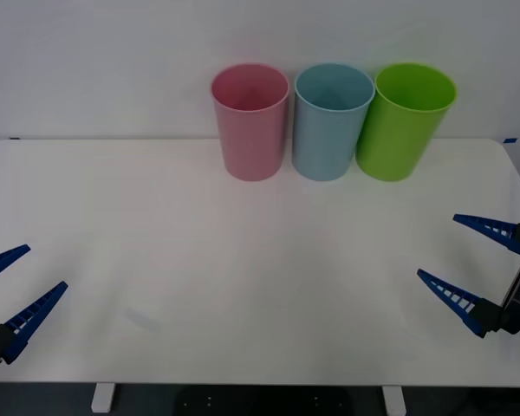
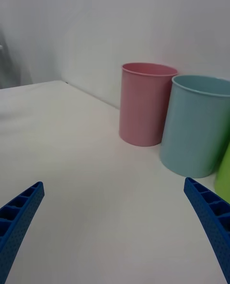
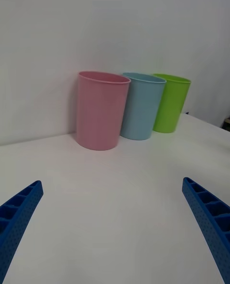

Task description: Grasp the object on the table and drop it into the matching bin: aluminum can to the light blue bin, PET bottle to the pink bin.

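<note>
The white table [image 1: 243, 260] has three tall bins standing in a row at its far edge. The pink bin [image 1: 250, 130] [image 2: 143, 106] [image 3: 101, 111] is on the left and the light blue bin [image 1: 332, 130] [image 2: 196, 125] [image 3: 141, 106] is in the middle. My left gripper [image 1: 45, 267] [image 3: 112, 182] hovers open over the near left corner, with nothing between its blue fingers. Over the near right side, my right gripper [image 1: 437, 245] [image 2: 114, 183] is open and holds nothing. The object, whether aluminum can or PET bottle, is out of view.
A lime green bin [image 1: 403, 130] [image 2: 224, 173] [image 3: 170, 104] stands touching the light blue bin's right side. A plain white wall rises behind the bins. Bare tabletop stretches between the grippers and the bins.
</note>
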Motion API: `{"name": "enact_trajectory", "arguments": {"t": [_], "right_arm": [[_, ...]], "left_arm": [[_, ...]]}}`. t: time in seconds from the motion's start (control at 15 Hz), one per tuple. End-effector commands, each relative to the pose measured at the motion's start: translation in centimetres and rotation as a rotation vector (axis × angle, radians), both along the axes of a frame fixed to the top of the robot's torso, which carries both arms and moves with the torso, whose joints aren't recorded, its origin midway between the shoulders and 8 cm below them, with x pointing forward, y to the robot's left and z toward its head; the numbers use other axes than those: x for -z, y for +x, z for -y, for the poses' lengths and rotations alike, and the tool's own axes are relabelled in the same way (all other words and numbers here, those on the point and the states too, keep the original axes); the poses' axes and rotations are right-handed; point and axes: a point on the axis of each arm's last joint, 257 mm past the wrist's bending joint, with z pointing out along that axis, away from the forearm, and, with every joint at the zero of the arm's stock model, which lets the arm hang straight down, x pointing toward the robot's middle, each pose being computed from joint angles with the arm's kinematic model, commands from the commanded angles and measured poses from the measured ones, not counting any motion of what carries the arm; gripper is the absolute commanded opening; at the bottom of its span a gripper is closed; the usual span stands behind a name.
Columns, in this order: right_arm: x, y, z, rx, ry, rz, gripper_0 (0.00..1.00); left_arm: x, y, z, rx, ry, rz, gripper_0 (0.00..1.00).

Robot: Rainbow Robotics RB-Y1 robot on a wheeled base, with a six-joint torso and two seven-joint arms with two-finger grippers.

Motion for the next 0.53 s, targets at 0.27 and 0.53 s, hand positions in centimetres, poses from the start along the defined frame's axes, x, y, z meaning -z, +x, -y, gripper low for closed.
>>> {"name": "enact_trajectory", "arguments": {"t": [0.27,0.53], "right_arm": [[1.9,-4.2,2.6,0.054,-0.017,-0.066,1.0],[2.4,-5.1,2.5,0.059,-0.015,-0.08,1.0]], "left_arm": [[0.0,0.0,0.0,0.0,0.0,0.0,1.0],[0.0,0.0,0.0,0.0,0.0,0.0,1.0]]}}
